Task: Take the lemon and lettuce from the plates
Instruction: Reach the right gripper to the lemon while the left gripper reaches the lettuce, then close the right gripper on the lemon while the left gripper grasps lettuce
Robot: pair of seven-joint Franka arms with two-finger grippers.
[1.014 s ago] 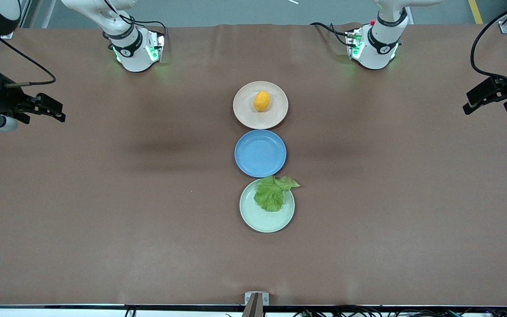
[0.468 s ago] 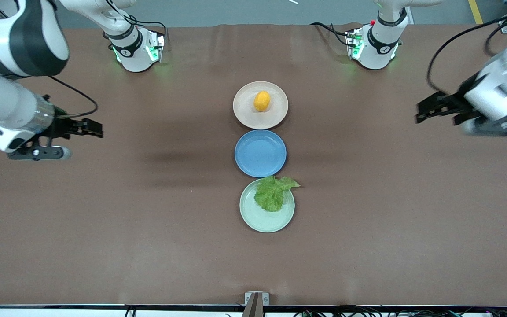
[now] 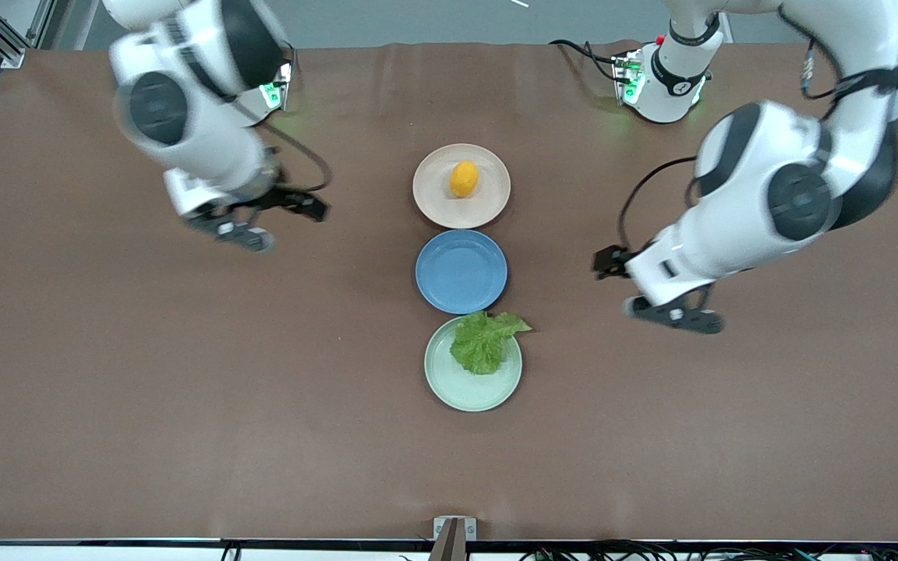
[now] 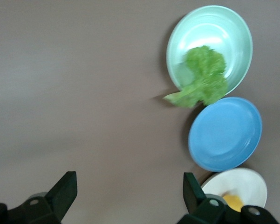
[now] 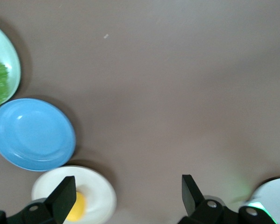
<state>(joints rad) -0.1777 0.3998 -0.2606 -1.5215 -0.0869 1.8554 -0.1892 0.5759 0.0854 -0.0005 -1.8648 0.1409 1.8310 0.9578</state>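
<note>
The lemon (image 3: 464, 178) lies on the beige-pink plate (image 3: 437, 199), farthest from the front camera. The lettuce (image 3: 484, 341) lies on the mint green plate (image 3: 464, 389), nearest the camera, one leaf tip hanging over the rim. My right gripper (image 3: 312, 204) is open and empty over bare table beside the beige-pink plate, toward the right arm's end. My left gripper (image 3: 603, 263) is open and empty over bare table toward the left arm's end, level with the blue plate. The left wrist view shows the lettuce (image 4: 202, 79) and lemon (image 4: 233, 201). The right wrist view shows the lemon (image 5: 77, 207).
An empty blue plate (image 3: 461, 271) sits between the two task plates, almost touching both. The three plates form a line down the middle of the brown table. The arm bases (image 3: 663, 78) stand along the table edge farthest from the camera.
Both arms have swung in from the table's ends toward the row of plates. Both grippers stay open and empty. The plates, lemon and lettuce have not moved.
</note>
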